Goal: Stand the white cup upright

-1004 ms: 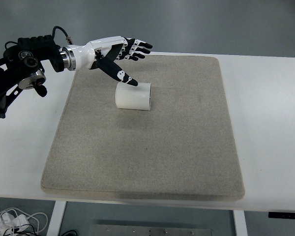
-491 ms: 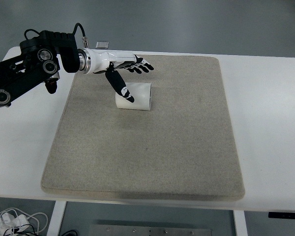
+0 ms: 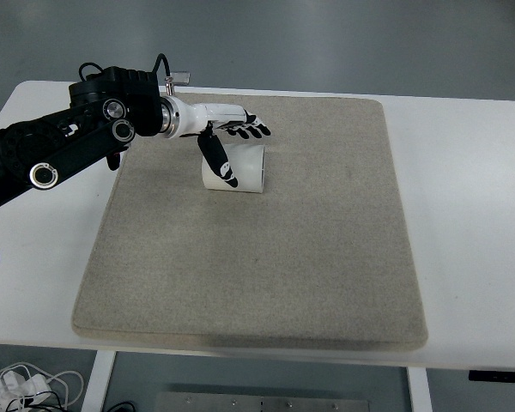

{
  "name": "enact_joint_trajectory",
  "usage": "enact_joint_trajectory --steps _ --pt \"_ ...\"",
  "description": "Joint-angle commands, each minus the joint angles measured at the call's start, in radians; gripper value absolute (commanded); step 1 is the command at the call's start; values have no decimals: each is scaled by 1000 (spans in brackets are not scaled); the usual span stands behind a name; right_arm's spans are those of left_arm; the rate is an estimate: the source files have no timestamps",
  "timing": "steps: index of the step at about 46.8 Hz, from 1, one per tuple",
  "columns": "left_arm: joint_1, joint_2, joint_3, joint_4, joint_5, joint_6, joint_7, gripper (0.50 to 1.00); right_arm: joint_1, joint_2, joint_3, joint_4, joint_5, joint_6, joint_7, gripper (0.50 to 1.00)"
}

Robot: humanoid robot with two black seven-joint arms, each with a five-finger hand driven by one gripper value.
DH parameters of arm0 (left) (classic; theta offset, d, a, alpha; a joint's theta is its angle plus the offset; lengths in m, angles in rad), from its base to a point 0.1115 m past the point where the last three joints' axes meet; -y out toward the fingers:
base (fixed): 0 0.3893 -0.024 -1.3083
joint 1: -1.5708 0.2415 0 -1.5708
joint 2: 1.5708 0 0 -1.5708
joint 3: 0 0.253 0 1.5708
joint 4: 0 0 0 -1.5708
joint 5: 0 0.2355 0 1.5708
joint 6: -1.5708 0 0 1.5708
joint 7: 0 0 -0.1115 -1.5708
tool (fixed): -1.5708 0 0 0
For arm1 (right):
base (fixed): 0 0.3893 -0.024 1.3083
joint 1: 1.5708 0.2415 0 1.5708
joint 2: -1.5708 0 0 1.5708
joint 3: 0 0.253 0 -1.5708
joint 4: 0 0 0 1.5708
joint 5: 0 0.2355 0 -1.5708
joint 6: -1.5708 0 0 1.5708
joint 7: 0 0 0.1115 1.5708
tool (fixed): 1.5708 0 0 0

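the left robot hand (image 3: 227, 142) hovers spread wide over the white cup (image 3: 234, 166), thumb draped down its near face and fingers fanned past its top, gripping nothing. the cup lies on its side directly beneath. a loose pinch could send it rolling away across the grey mat (image 3: 266, 257). open mat stretches right and forward; the bench (image 3: 472, 215) edge lies well apart.

On the grey mat (image 3: 266, 257), the white cup (image 3: 240, 169) lies on its side — the left hand (image 3: 227, 133) spread over it, thumb (image 3: 220, 161) down across the cup's near-left face.
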Motion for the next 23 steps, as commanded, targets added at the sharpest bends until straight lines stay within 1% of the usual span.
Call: enact_joint_trajectory --steps 1,17,23 --pt "0 -23 2 26 27 1 -7 986 0 0 0 0 0 0 0 952" --pt "2 -58 31 72 49 10 -13 981 0 0 0 0 0 0 0 952" --pt "2 -66 40 72 60 12 -13 964 0 0 0 0 0 0 0 952"
